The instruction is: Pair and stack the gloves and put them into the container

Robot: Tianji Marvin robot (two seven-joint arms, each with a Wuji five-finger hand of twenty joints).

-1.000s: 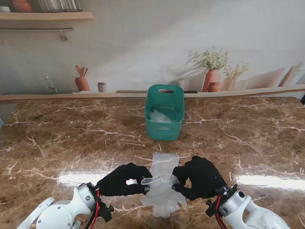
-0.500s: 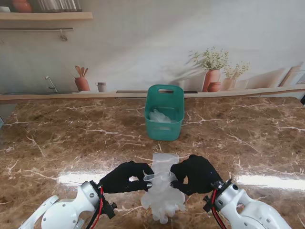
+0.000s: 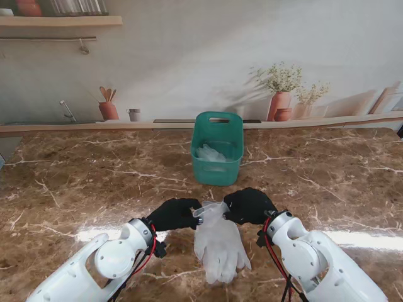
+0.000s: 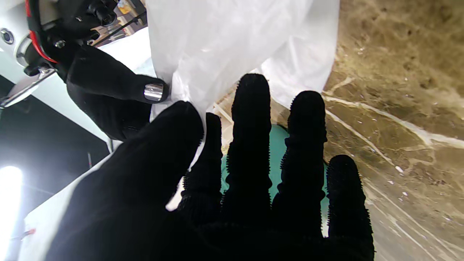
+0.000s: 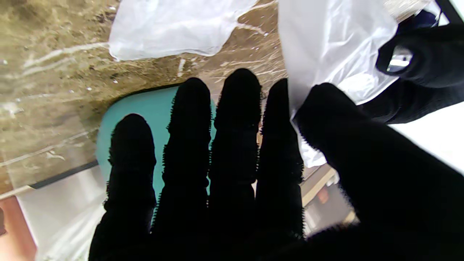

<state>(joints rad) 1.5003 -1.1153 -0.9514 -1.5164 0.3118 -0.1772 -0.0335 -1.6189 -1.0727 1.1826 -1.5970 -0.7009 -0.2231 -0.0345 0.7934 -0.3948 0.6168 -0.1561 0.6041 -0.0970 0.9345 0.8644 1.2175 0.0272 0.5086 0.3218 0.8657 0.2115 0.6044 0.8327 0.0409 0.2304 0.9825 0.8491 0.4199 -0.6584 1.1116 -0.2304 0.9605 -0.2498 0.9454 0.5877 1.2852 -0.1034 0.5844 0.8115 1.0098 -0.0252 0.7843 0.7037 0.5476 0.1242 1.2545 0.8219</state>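
Observation:
A translucent white pair of gloves (image 3: 218, 244) hangs by its cuff between my two hands, finger ends nearer to me and low over the marble. My left hand (image 3: 178, 214) pinches the cuff's left edge, thumb against forefinger, as the left wrist view shows on the gloves (image 4: 232, 43). My right hand (image 3: 249, 204) pinches the right edge of the gloves (image 5: 337, 54). The teal container (image 3: 217, 165) stands farther from me, straight ahead, with other white gloves (image 3: 211, 153) inside. It also shows behind my fingers as the container (image 4: 279, 152) and the container (image 5: 152, 108).
The brown marble table (image 3: 94, 182) spreads to both sides. A ledge with terracotta pots (image 3: 280, 104) runs along the back wall. A loose fold of white glove material (image 5: 170, 25) lies over the table in the right wrist view.
Both hands have moved away from me toward the container, carrying the cuff with them. The gloves trail behind, now hanging longer and straighter.

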